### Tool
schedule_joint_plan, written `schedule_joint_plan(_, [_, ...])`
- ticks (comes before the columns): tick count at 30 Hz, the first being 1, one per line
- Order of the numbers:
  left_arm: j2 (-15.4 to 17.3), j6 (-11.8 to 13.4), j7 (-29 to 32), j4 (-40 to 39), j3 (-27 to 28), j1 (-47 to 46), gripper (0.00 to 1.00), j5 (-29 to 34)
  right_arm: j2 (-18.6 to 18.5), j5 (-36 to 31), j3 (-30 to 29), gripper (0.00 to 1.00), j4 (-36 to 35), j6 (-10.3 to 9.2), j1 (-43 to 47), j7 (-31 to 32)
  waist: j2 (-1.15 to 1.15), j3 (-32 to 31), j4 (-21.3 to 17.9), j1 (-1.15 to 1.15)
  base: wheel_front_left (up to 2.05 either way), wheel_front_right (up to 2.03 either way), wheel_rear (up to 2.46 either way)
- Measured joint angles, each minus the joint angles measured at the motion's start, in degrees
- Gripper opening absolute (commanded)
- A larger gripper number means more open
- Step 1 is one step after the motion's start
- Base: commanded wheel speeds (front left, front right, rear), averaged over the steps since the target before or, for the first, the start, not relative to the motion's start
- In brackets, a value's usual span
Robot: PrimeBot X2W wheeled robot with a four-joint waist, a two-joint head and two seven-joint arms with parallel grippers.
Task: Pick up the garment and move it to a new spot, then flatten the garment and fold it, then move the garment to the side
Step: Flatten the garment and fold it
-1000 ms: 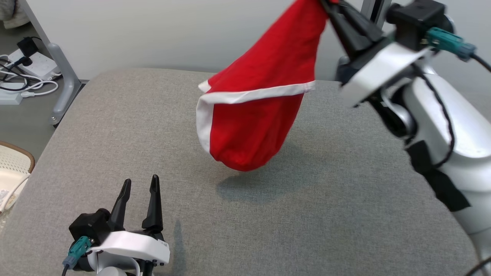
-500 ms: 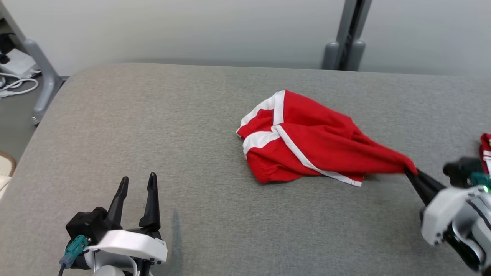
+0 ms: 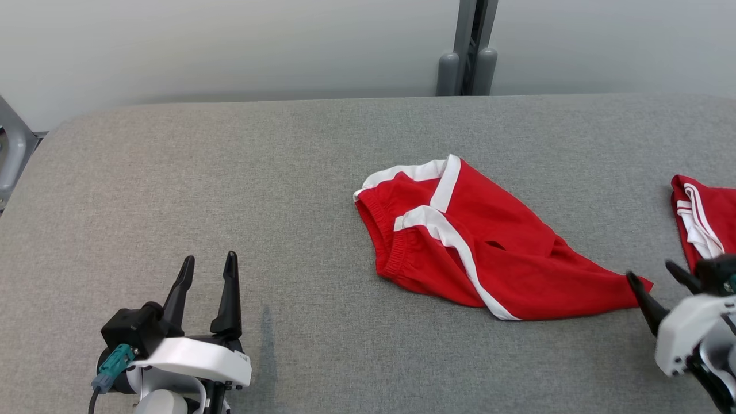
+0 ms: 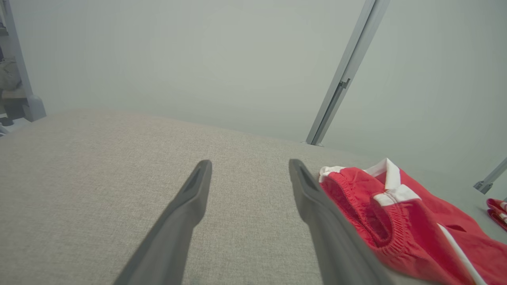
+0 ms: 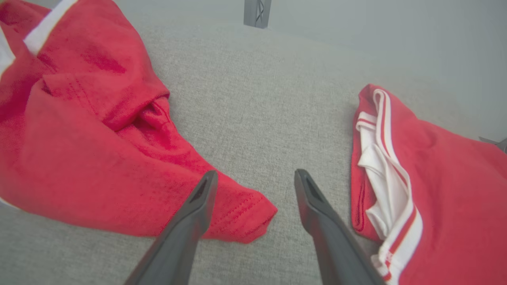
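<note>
Red garment (image 3: 477, 253) noted lying crumpled on grey padded surface (image 3: 230, 172), centre-right. Right gripper (image 3: 650, 270): jaws spread, garment's corner just beside one finger, unclamped. Left gripper (image 3: 210, 257): jaws apart, nothing held. Second red garment (image 3: 704, 218) seen at right edge.

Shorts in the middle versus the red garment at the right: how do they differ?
The shorts lie loose and rumpled, waistband gaping; the right garment looks neatly folded. The shorts carry broad plain white bands; the right garment's white trim has thin red stripes. The shorts sit mid-table; the right garment is cut off at the head view's right edge. Both are red with white trim, lying on the grey table.
</note>
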Motion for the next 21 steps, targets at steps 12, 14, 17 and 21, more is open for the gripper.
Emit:
schedule_joint_plan(12, [-0.02, -0.31, 0.0, 0.55, -1.38, -0.6, 1.0, -0.2, 10.87, -12.03, -7.02, 1.0, -10.96, 0.0, -2.27, -7.66, 0.0, -0.42, 2.46, 0.0, 0.0, 0.0, 0.0])
schedule_joint_plan(14, [-0.01, -0.11, 0.0, 0.34, -1.4, -0.47, 1.0, -0.49, 12.1, -13.17, -6.72, 1.0, -12.41, 0.0, -1.6, -7.75, 0.0, -0.6, 3.11, 0.0, 0.0, 0.0, 0.0])
schedule_joint_plan(17, [0.0, -0.08, 0.0, 0.01, -1.46, 0.17, 1.0, -0.6, 13.02, -14.71, -6.11, 1.0, -13.32, 0.0, -1.53, -6.62, 0.0, -0.69, 3.8, 0.0, 0.0, 0.0, 0.0])
schedule_joint_plan(21, [0.0, 0.09, 0.0, -0.03, -1.65, 0.61, 1.0, -0.69, 13.67, -15.85, -6.91, 1.0, -13.59, 0.0, -1.81, -5.28, 0.0, -0.71, 4.73, 0.0, 0.0, 0.0, 0.0])
